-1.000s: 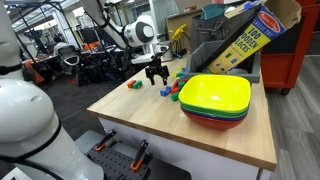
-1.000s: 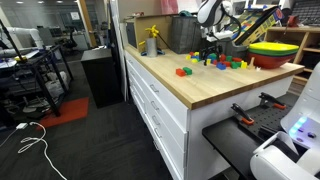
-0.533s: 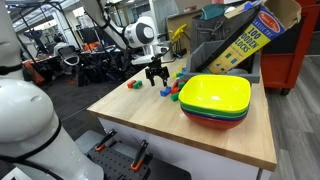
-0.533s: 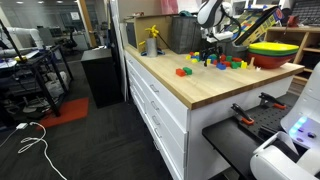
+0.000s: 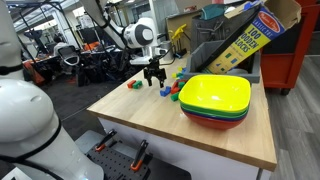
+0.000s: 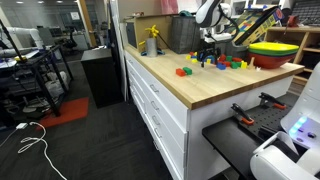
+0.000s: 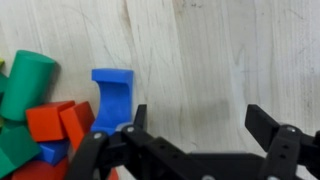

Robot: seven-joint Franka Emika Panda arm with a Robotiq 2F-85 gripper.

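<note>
Approach judged in hand | fingers (image 7: 265, 125) seen open, empty, over bench (image 7: 220, 50) | blue block (image 7: 112, 95) at 10 o'clock | centring over it judged needed next

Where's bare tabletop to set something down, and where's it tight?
Free: the strip of table between its near edge and the stacked bowls; in the wrist view, the wood right of the blue block, under the open end effector. Crowded: the block pile between end effector and bowls.

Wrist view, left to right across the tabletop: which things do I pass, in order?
First the green cylinder → red blocks → blue arch block → wooden tabletop.
</note>
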